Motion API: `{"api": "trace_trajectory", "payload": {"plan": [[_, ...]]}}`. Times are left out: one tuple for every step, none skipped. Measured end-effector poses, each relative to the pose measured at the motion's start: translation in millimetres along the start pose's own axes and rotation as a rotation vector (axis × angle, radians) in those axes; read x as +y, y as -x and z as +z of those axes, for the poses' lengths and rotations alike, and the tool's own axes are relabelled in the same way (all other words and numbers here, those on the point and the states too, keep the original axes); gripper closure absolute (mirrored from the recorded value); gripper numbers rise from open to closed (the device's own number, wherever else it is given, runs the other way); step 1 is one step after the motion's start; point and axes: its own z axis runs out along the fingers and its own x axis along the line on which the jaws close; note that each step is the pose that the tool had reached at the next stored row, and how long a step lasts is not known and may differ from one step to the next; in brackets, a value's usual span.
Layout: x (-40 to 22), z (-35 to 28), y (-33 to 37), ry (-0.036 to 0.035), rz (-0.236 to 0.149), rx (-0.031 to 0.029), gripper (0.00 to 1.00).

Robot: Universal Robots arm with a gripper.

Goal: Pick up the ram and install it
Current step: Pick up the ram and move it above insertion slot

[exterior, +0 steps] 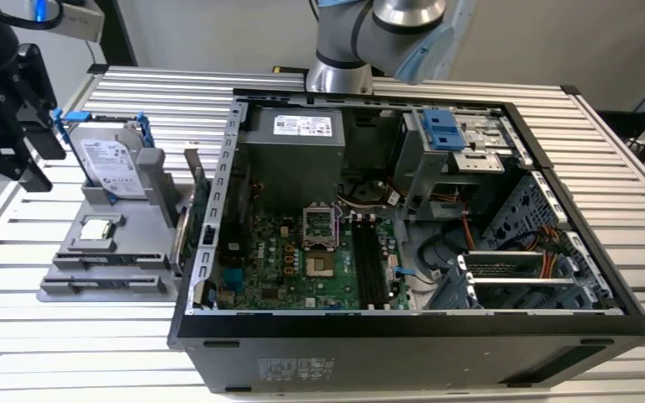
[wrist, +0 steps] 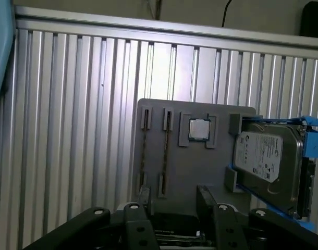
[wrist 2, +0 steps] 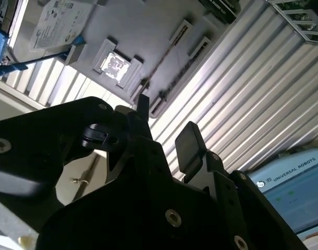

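The ram (wrist: pixel 143 156) shows as a thin dark strip standing on edge in a slot of the grey holder (wrist: pixel 200 166), with a second strip like it (wrist: pixel 166 153) in the slot beside it. My gripper (wrist: pixel 174 198) hangs above the holder's edge that faces away from the computer case, well clear of both strips. It is open, with bare holder surface showing between the two fingertips. In the second wrist view the gripper (wrist 2: pixel 167 122) shows one finger pad (wrist 2: pixel 189 141) and a gap with nothing in it. The black motherboard slots (exterior: pixel 369 264) lie inside the open case (exterior: pixel 412 323).
On the holder (exterior: pixel 110 256) a silver processor chip (wrist: pixel 199 129) sits in its pocket. A hard drive in a blue frame (wrist: pixel 266 166) stands on edge. A dark green card (exterior: pixel 201 243) stands between holder and case. Black hardware (exterior: pixel 3 109) hangs at the exterior view's left edge.
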Motion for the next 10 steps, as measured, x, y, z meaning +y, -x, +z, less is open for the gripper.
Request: {"api": "trace_trajectory", "payload": {"plan": [[0.0, 1.5, -0.1, 0.0006, 0.003, 0.0000, 0.00], [0.0, 3.3, -0.2, 0.0009, 0.005, 0.0000, 0.00], [0.0, 5.1, -0.3, 0.0008, 0.006, 0.0000, 0.00], [0.2, 6.9, -0.4, 0.0008, 0.006, 0.0000, 0.00], [0.6, 8.7, -0.4, 0.0008, 0.006, 0.0000, 0.00], [0.9, 10.5, -0.6, 0.0008, 0.006, 0.0000, 0.00], [1.4, 12.4, -0.6, 0.0007, 0.006, -0.0001, 0.00], [2.0, 14.2, -0.7, 0.0007, 0.006, -0.0001, 0.00], [2.5, 16.1, -0.8, 0.0007, 0.006, 0.0000, 0.00], [2.9, 17.8, -0.9, 0.0007, 0.006, -0.0001, 0.00]]}}
